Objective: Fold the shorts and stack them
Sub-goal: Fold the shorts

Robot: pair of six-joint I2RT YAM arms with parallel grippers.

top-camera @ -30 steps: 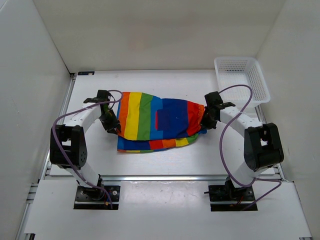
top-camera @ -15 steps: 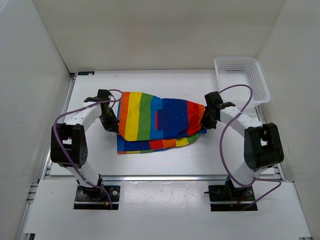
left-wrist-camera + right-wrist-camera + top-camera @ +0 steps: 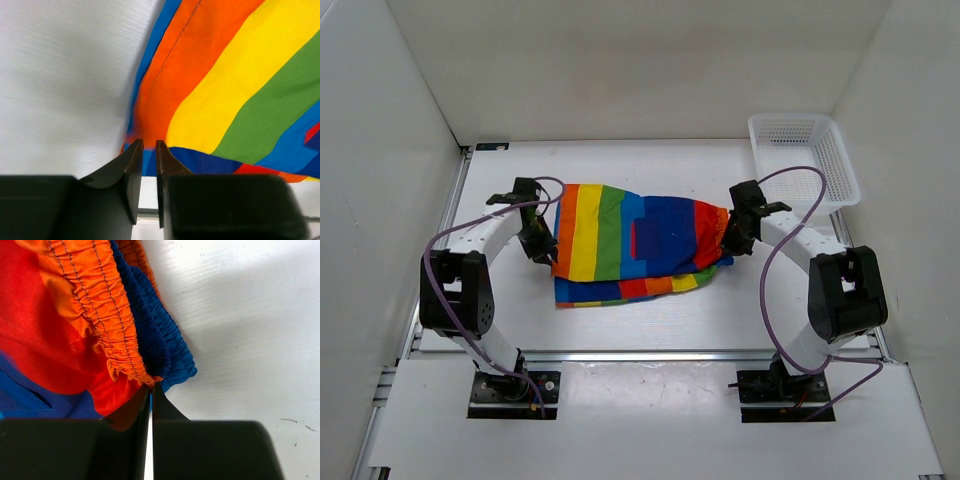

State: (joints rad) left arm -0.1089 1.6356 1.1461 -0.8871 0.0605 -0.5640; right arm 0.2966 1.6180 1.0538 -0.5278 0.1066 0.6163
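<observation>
Rainbow-striped shorts [image 3: 635,240] lie folded over on the table [image 3: 670,320], to the left of the white mesh basket [image 3: 840,168] and nearer the arms. The right gripper [image 3: 151,386], at the cloth's end closest to the basket, is pinched tight on the gathered waistband. The left gripper [image 3: 148,145], at the end farthest from the basket, has its jaws a slit apart at the hem corner, with no clear hold on it.

The rainbow-striped cloth shorts [image 3: 620,235] are soft, matt woven fabric, smooth across the stripes. Their gathered orange elastic waistband [image 3: 107,315] is puckered and ribbed. The flat white tabletop [image 3: 660,325] looks matt and faintly grained. The white mesh basket [image 3: 790,150] is plastic with a slight sheen.
</observation>
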